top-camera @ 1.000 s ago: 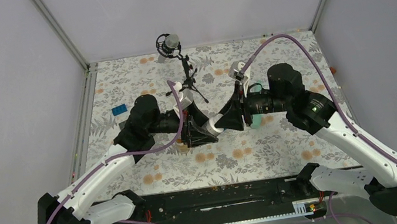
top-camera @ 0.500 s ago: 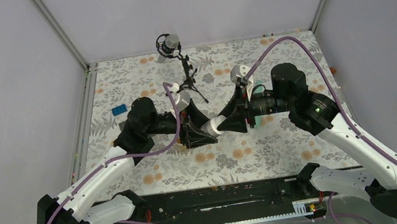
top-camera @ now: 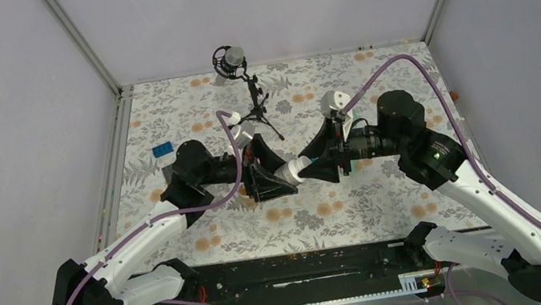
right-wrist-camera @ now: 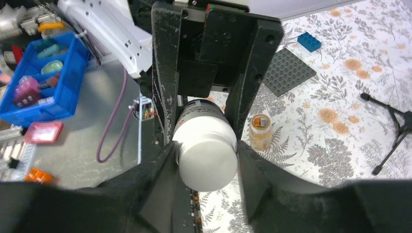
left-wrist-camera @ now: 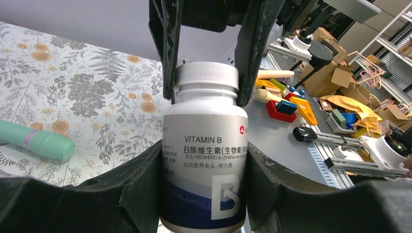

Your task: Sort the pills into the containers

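At mid-bench, above the flowered cloth, the left end effector was clenched on the body of a white vitamin bottle, which lay sideways between the two arms. To its right, the right end effector was opening around the bottle's white cap. A mint-green container lay on the bench, apart from both. A small clear jar with amber contents stood upright near the dark studded plate.

Pale grey walls enclose the floral tablecloth; a tripod-mounted microphone stands at twelve o'clock, aluminium posts at eleven and one.
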Controlling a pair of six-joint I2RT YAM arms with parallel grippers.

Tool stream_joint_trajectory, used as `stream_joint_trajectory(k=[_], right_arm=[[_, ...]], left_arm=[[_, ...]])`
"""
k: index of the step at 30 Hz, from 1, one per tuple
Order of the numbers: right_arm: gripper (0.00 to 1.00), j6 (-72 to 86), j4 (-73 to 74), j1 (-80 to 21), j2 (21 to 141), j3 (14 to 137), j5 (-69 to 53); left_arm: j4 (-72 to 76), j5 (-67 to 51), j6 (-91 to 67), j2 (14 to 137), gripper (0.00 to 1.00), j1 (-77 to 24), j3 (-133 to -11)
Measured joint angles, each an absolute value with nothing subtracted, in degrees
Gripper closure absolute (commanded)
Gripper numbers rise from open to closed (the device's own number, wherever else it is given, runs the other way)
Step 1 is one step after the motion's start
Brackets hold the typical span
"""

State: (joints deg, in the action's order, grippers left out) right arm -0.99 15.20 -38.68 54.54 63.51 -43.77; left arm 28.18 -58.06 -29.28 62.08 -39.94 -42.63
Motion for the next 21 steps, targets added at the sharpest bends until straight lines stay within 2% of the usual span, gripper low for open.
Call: stream_joint_trajectory(k=[1, 2, 3, 10, 17, 21], right_arm=[[0.12, -0.3, 15.0, -38.7, 54.3, 63.4, -43.3], [0.04, 0.7, 14.7, -38.7, 54.2, 63.5, -42.4], [0.01, 1.9, 14.6, -38.5, 53.8, 63.5, -41.1], [0.01, 15.1, 16.6, -37.8, 58.0, 69.8, -36.5], [0.13, 29.7, 18.7, -37.7, 61.4, 68.1, -28.6], [0.32, 36.4, 17.7, -37.7, 59.5, 63.7, -27.4]], left_arm=[[28.6, -57.8, -29.6, 62.1, 1.0, -39.9, -42.6], [28.6, -57.7, -29.9, 62.1, 1.0, -39.8, -42.6], [28.0, -57.7, -30.0, 62.1, 1.0, -39.5, -42.6], [23.5, -55.0, -29.3, 62.1, 1.0, -38.7, -42.6], [21.8, -51.6, -28.3, 62.1, 1.0, -38.7, -42.6], [20.6, -50.2, -28.1, 62.0, 1.0, -38.7, -42.6]])
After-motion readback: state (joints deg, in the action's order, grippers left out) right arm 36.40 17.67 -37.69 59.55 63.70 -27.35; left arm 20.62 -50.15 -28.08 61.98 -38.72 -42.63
